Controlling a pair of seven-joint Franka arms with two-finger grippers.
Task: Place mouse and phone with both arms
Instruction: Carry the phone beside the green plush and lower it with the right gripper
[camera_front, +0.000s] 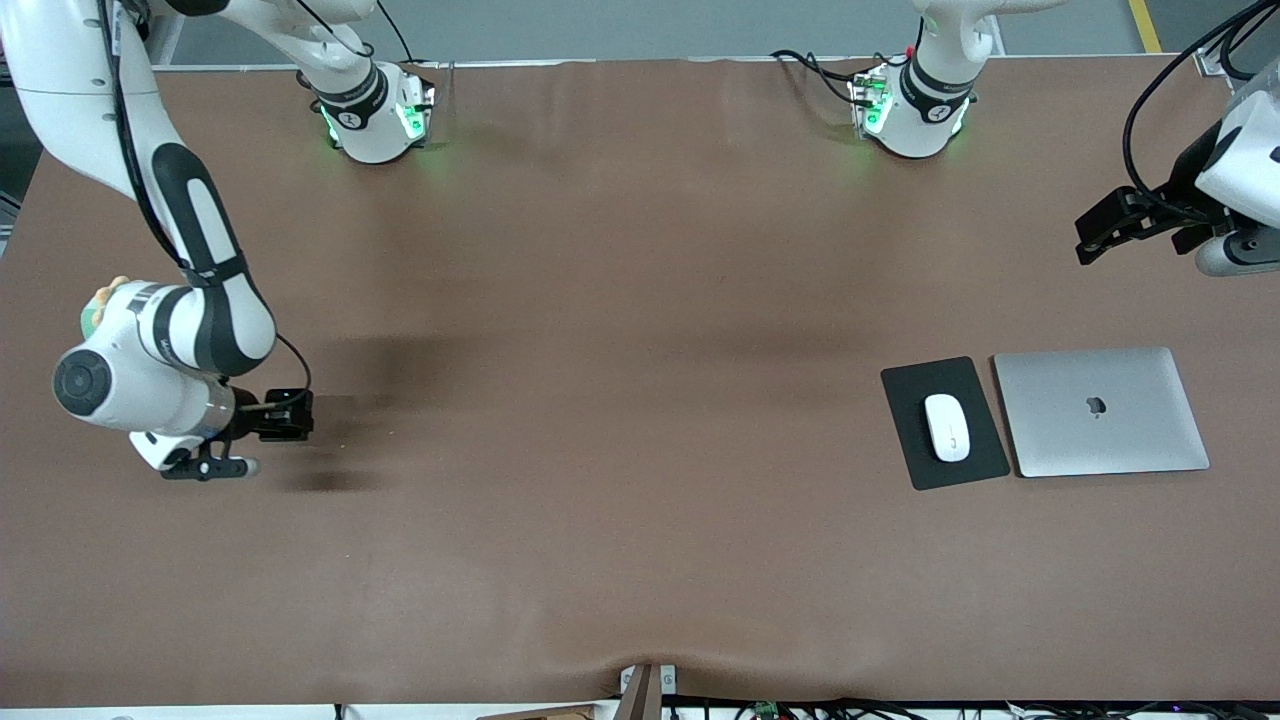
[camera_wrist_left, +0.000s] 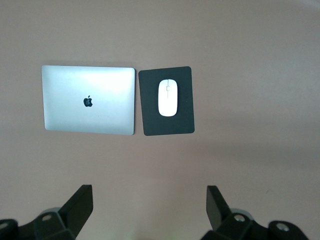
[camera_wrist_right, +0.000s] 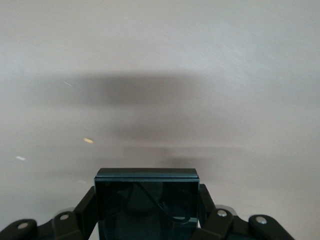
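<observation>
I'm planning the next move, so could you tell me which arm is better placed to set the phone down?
Right: the right gripper is shut on the phone over bare table. The left gripper hangs open and empty.

High front camera facing both bases; wrist cameras downward, left sharing the mouse (camera_front: 946, 427) (camera_wrist_left: 167, 98).

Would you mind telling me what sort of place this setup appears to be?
Probably a robotics lab staged as an office desk: two bench-mounted arms over a brown-covered table, a closed silver laptop, and a white mouse on a black mouse pad.
</observation>
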